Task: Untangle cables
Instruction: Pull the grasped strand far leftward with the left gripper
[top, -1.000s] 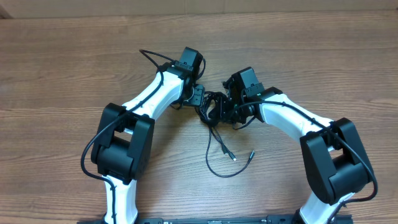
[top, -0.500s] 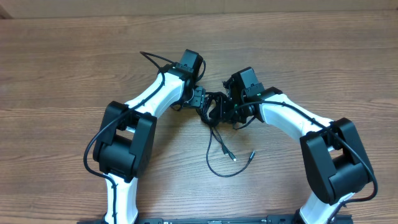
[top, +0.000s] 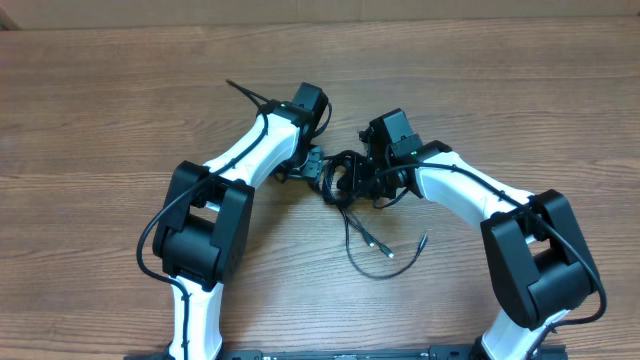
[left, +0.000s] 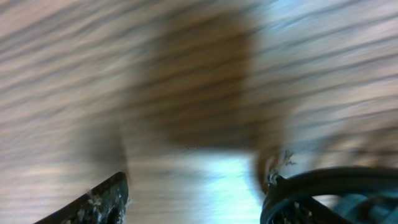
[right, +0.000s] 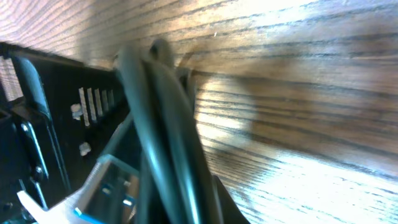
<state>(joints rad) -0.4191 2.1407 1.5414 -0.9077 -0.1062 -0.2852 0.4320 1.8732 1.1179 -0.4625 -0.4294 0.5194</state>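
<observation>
Now the left hand (top: 314, 168) has spread, the right hand (top: 364, 180) still pinching the cables (top: 342, 180), whose loose tail (top: 385, 258) has swung rightward, likely freer.

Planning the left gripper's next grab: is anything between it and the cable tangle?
Nothing visible does. The left gripper stands open right beside the cables, with no object between them. The right gripper is shut on the cables from the opposite side.
</observation>
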